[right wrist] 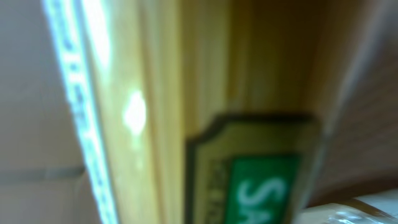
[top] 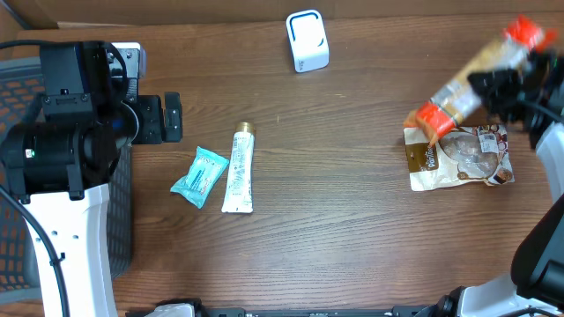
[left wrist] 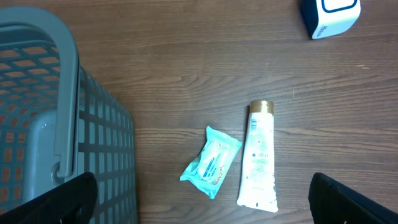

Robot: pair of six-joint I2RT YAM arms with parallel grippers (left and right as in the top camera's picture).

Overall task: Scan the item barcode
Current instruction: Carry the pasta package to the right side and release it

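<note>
A long tan packet with orange-red ends (top: 464, 85) hangs tilted above the table at the far right, with my right gripper (top: 504, 88) shut on its upper half. The right wrist view shows only that packet (right wrist: 186, 93), blurred, with a green label; the fingers are hidden there. The white scanner with a blue outline (top: 307, 40) stands at the back centre and also appears as the scanner (left wrist: 329, 15) in the left wrist view. My left gripper (top: 173, 117) is open and empty beside the basket, far from the packet. Its jaws (left wrist: 205, 211) stand wide apart.
A teal wipes packet (top: 200, 175) (left wrist: 212, 160) and a white tube with a gold cap (top: 239, 172) (left wrist: 259, 158) lie left of centre. A brown pouch (top: 463, 157) lies under the held packet. A grey mesh basket (top: 119, 220) (left wrist: 62, 124) stands at the left edge.
</note>
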